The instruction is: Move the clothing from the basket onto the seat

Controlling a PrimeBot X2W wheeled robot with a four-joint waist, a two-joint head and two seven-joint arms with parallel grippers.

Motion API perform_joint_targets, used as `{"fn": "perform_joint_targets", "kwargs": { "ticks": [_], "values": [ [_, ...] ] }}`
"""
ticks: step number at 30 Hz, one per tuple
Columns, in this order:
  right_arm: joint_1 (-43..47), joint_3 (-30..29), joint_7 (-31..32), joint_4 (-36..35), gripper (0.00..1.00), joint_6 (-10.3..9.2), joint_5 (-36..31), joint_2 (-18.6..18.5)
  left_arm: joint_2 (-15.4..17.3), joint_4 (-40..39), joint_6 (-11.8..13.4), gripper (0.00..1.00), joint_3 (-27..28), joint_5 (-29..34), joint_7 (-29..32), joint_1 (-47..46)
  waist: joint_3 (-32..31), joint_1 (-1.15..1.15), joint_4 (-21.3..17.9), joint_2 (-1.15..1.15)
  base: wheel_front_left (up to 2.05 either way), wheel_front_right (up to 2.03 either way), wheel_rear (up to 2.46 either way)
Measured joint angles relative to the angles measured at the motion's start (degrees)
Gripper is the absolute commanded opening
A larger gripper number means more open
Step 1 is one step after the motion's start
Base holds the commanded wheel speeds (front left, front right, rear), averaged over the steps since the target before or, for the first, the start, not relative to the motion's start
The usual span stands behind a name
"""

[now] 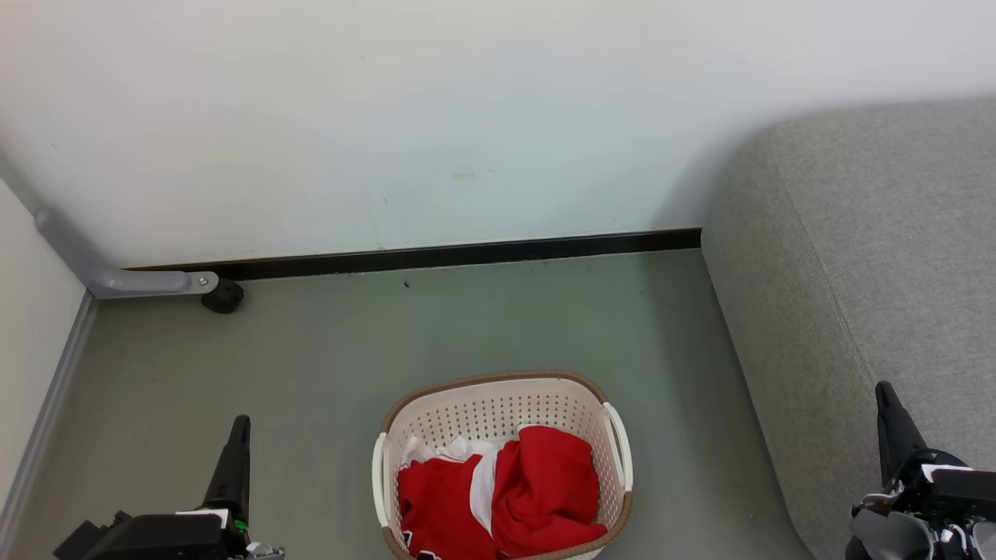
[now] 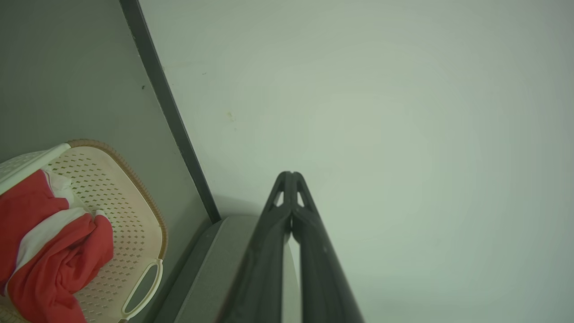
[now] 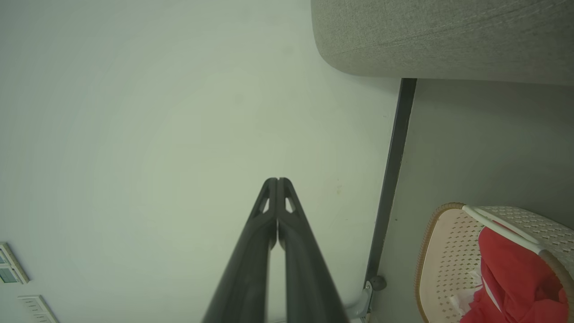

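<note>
The cream perforated basket (image 1: 498, 404) with its brown rim stands on the floor at bottom centre, and red clothing (image 1: 498, 490) with white panels lies bunched inside. The grey seat (image 1: 871, 257) fills the right side. My left gripper (image 1: 240, 424) is shut and empty, low at the left, well left of the basket. My right gripper (image 1: 883, 389) is shut and empty in front of the seat's side. The left wrist view has the left gripper (image 2: 291, 174), basket (image 2: 112, 179), clothing (image 2: 49, 242) and seat (image 2: 215, 260). The right wrist view has the right gripper (image 3: 277, 180), basket (image 3: 444, 251), clothing (image 3: 515, 273) and seat (image 3: 439, 36).
A white wall (image 1: 436, 117) with a black baseboard (image 1: 451, 253) runs behind. A grey metal bar (image 1: 101, 272) with a black foot (image 1: 223, 296) sits at the left corner. Grey floor (image 1: 467, 327) lies between basket and wall.
</note>
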Motion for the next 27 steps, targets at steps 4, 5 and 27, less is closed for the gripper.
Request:
{"fn": "perform_joint_targets", "kwargs": {
  "ticks": [4,5,27],
  "values": [
    [0.0,0.0,0.0,0.0,0.0,0.0,0.0,0.0,0.0,0.0,0.0,0.0,0.0,0.0,0.0,0.0,0.0,0.0,0.0,0.0,0.0,0.0,0.0],
    [0.0,0.0,0.0,0.0,0.0,0.0,0.0,0.0,0.0,0.0,0.0,0.0,0.0,0.0,0.0,0.0,0.0,0.0,0.0,0.0,0.0,0.0,0.0],
    [2.2,0.6,0.0,3.7,1.0,-0.11,-0.6,1.2,-0.8,3.7,0.1,1.0,-1.1,0.2,-1.0,2.8,0.1,0.0,0.0,0.0,0.0,0.0,0.0]
  ]
}}
